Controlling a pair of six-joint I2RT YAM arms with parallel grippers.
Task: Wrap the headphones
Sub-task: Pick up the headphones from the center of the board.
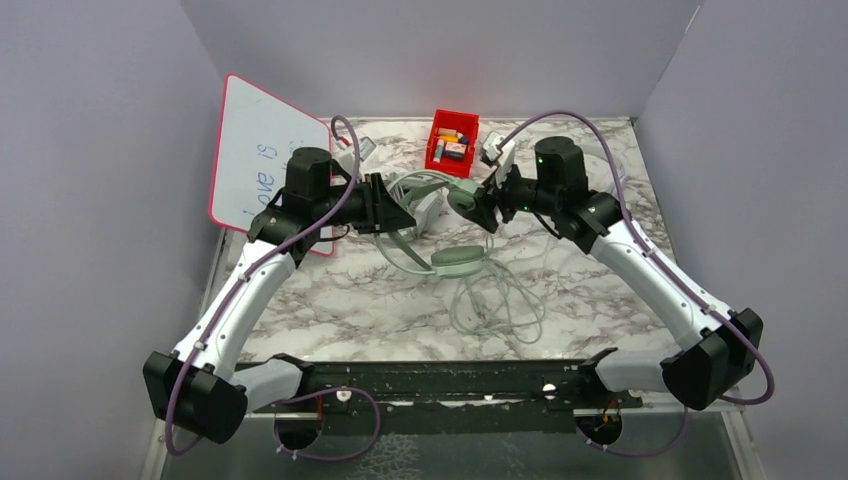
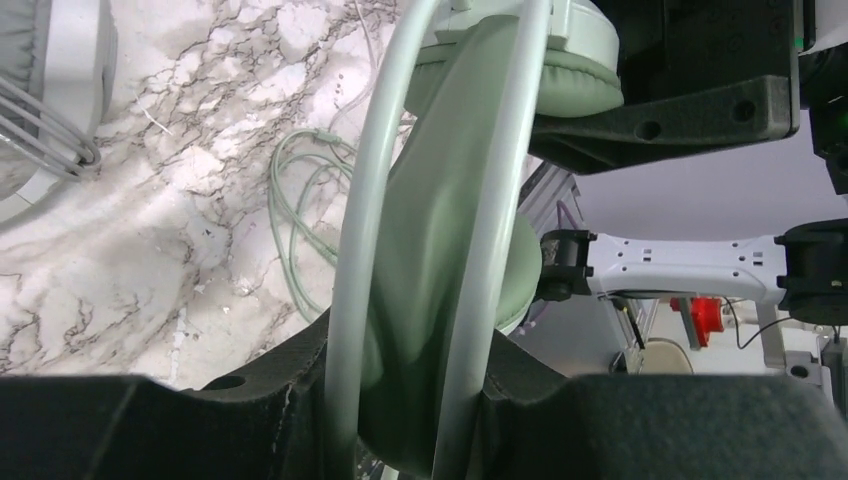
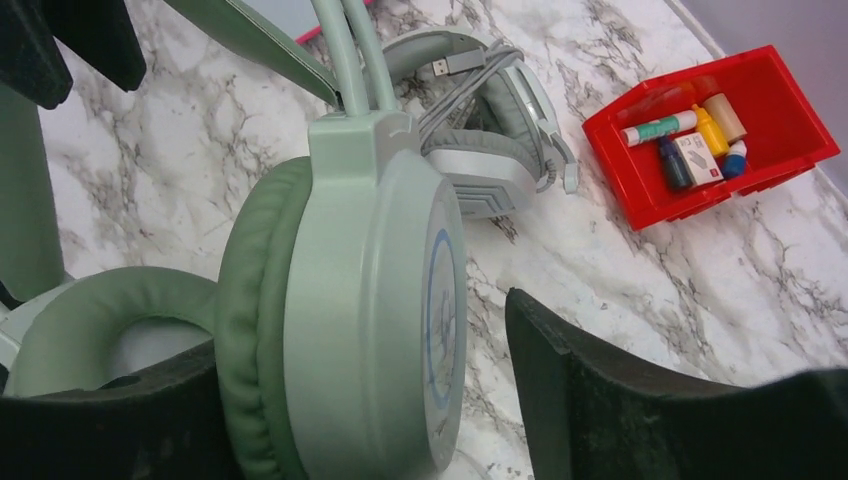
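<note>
- Headband (image 2: pixel 440 230) of the mint-green headset (image 3: pixel 370 300): raised above the marble-pattern worktop (image 1: pixel 330 300) near its centre, spanning between the two grippers.
- Left gripper (image 1: pixel 398 212): comes in from 9 o'clock. Its jaws pinch the headband, with a black finger against each side of the two thin rails and the padded strap between them.
- Right gripper (image 1: pixel 478 205): comes in from 3 o'clock. Its jaws are spread around the upper ear cup (image 1: pixel 462 195). One finger touches the cushion side. A gap shows between the other finger (image 3: pixel 620 400) and the cup's hard outer face.
- Lower ear cup (image 1: pixel 458 260): at 6 o'clock of the two grippers. Whether it rests on the worktop cannot be told.
- Mint-green cable (image 1: pixel 495 305): loose loops on the worktop at 5 o'clock of the lower ear cup, not wound.
- Grey-white headset (image 3: pixel 490 150): lies on the worktop at 12 o'clock of the gap between the grippers. Its grey cable is bundled across it, with a USB plug (image 3: pixel 450 65) showing on top.
- Red bin (image 1: pixel 452 140): at 12 o'clock near the far edge of the worktop, holding small bottles and a box.
- Whiteboard (image 1: pixel 255 160): red-edged, with handwriting, leaning at 10 o'clock just beside the left arm.
</note>
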